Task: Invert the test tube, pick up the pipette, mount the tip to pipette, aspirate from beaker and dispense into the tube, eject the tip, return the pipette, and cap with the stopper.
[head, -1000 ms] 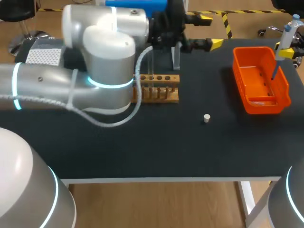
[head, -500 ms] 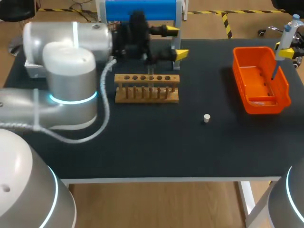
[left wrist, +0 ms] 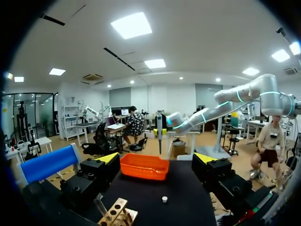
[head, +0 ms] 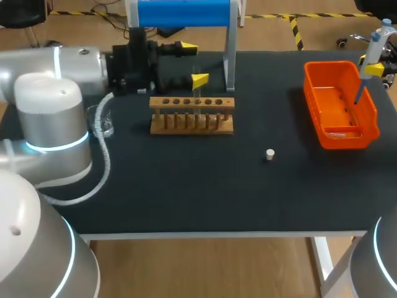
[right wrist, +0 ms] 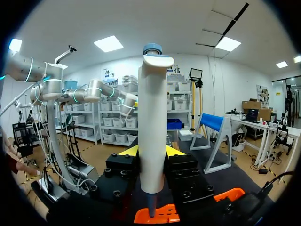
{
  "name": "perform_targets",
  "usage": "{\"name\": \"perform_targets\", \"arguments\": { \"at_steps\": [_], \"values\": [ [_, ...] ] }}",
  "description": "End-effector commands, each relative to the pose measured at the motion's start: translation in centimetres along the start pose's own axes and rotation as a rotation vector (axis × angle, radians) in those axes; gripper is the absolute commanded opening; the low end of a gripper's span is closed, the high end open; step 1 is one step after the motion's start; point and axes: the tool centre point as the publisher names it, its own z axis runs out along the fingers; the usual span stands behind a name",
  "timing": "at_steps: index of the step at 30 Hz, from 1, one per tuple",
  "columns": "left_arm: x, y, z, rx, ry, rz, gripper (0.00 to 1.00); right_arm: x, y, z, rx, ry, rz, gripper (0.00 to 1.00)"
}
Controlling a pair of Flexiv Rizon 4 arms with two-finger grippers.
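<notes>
Black cloth covers the counter [head: 205, 198], and each thing on it I count as one. One wooden rack [head: 192, 115] stands toward the back middle, with a single row of holes on top. One clear test tube [head: 197, 90] stands upright in it. One glass beaker [head: 102, 121] is near the left edge, just beside the left arm. One small white stopper [head: 270, 154] lies alone toward the front, well apart from the rack and from the orange bin [head: 372, 118]. The bin sits close to the right edge. One stand with a blue top [head: 185, 12] is at the back edge, behind the rack.

The left end effector [head: 193, 63] hangs over the back of the rack with its two yellow fingers wide apart, and nothing is between them.

The right end effector [right wrist: 151, 151] is at the far right edge, and its fingers grip the one pipette [right wrist: 153, 117] from both sides. The pipette is upright, and its thin lower end is above the bin.
</notes>
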Motion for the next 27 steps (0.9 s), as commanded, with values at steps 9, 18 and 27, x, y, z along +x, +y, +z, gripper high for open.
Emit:
{"name": "perform_targets", "arguments": {
  "at_steps": [9, 18, 27],
  "values": [
    [0.2, 0.1, -0.7, -0.021, 0.024, -0.005, 1.0, 0.0, 0.1, -0.1, 0.003, 0.002, 0.0, 0.0],
    [0.2, 0.1, -0.7, -0.021, 0.024, -0.005, 1.0, 0.0, 0.1, -0.1, 0.003, 0.002, 0.0, 0.0],
    [0.2, 0.1, -0.7, -0.021, 0.024, -0.005, 1.0, 1.4, 0.7, 1.6, -0.012, -0.022, -0.004, 0.0]
  ]
}}
